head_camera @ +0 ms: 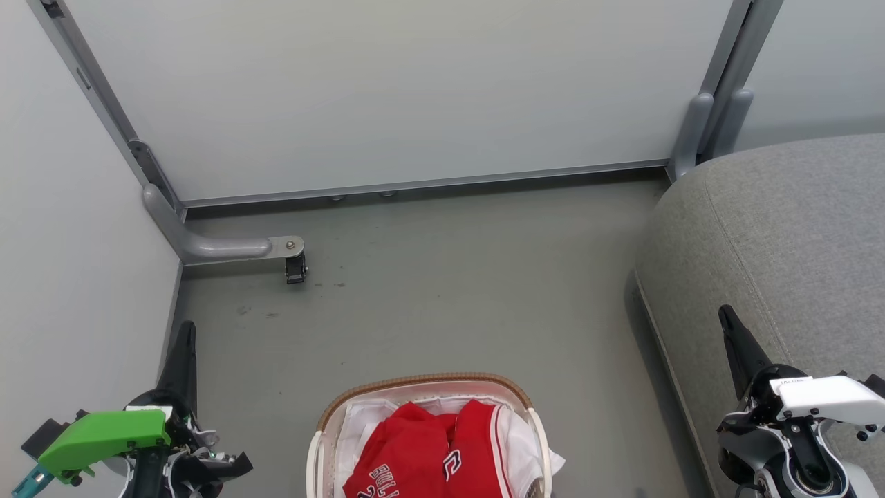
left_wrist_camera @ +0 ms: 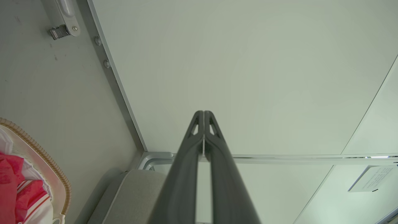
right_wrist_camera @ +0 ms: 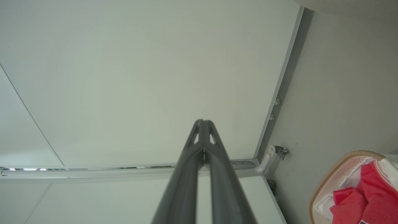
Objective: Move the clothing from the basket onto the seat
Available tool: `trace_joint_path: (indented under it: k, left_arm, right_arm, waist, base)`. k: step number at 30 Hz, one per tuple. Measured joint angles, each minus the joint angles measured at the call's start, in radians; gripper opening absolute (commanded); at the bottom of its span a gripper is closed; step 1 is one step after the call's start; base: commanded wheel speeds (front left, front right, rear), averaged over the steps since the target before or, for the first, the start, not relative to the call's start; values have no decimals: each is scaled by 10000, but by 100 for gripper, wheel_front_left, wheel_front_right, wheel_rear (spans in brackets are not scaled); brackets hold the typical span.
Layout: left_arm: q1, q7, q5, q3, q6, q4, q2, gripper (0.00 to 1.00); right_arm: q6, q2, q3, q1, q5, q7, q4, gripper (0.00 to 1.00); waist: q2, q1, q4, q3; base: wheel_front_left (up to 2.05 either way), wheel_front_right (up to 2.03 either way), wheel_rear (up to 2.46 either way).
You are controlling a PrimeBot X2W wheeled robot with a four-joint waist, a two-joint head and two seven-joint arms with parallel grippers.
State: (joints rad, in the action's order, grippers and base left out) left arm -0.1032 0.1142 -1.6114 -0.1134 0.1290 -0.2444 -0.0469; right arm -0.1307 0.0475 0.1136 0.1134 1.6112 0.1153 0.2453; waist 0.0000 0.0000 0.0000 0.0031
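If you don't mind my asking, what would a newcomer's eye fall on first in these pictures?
The bright red jersey clothing with white trim, heaped in the oval white plastic basket with a brown woven rim, stands out at the head view's bottom centre. The large grey fabric sofa runs along its right side. The left gripper and right gripper, both shut and empty, flank the basket.

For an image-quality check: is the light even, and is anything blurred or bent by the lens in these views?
Head view: even, soft light, sharp; the seat throws a dim shadow on the floor. Left wrist view: the left gripper looms soft near the lens. Right wrist view: the basket sits stretched at the corner.
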Motion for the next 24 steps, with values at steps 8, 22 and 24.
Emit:
trace_joint_path:
  k: [8,22,24]
  left_arm:
    - [164,-10,0,23,-2,-282,50,100]
    - [292,-623,1406,192,-2,-499,-58,100]
    - [274,-702,1852,180,-2,-499,-58,100]
  right_arm:
    - [2,-94,-21,-102,-2,0,263,100]
    - [4,173,-510,-82,-1398,-608,401,100]
    - [4,190,-564,9,-1781,-685,401,100]
  waist:
    - [0,0,-1,1]
    - [0,0,9,62]
    - [0,0,12,75]
  base:
    - [0,0,0]
    - [0,0,0]
    - [0,0,0]
